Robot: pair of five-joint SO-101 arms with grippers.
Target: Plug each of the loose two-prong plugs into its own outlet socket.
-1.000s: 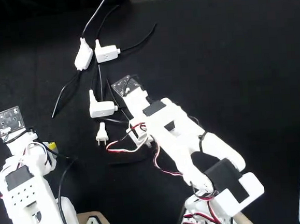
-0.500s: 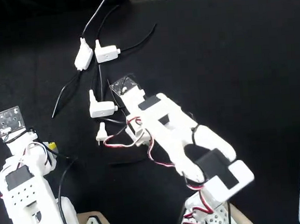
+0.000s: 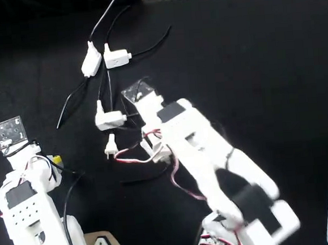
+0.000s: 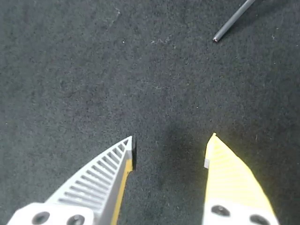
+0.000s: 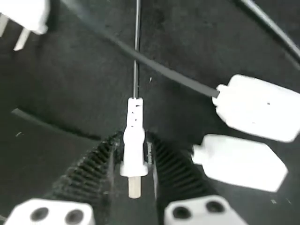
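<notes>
Near the middle of the table (image 3: 261, 64), my right pincer (image 5: 132, 143) is clamped on a white plug (image 5: 134, 117), which I judge needs squaring to a socket (image 5: 239, 161) before any push.

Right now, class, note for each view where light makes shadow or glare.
High view: the square shiny plate on an arm's wrist catches glare; the black cloth table shows few shadows. Left wrist view: a shadow darkens the cloth between the fingers of the open left gripper. Right wrist view: the rounded white plastic block is brightly lit.
</notes>
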